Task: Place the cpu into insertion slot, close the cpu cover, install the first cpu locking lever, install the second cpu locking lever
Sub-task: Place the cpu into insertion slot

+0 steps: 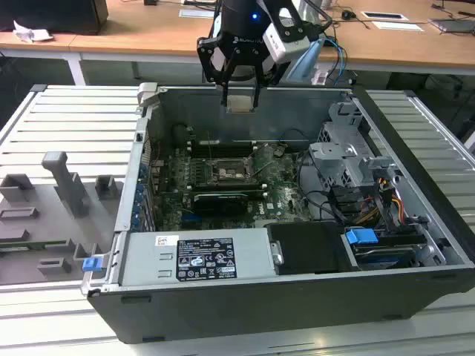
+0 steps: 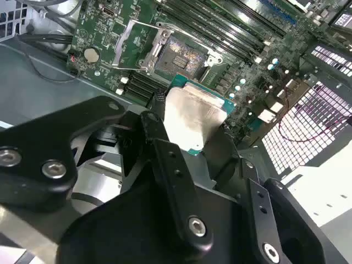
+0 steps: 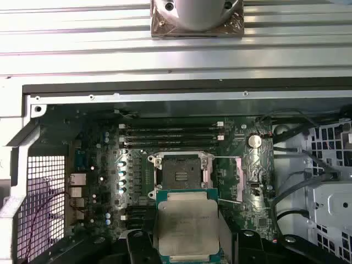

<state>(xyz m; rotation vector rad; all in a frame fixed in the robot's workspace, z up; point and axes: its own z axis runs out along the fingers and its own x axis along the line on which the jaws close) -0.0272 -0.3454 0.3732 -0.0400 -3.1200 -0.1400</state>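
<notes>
While the gripper (image 1: 239,101) hangs above the open computer case (image 1: 223,308), its jaws clamp the cpu (image 2: 192,115) by its edges. In the exterior view, the insertion slot (image 1: 231,175) lies bare at six o'clock from the gripper, well apart. The cpu cover (image 2: 157,49) seems swung open.

You see the cpu (image 3: 187,225), its pale silver face level and green-edged, clamped in the gripper (image 1: 239,95) well above the insertion slot (image 3: 180,176). The slot lies bare and dark, with the cpu cover (image 2: 155,50) swung open beside it.
</notes>
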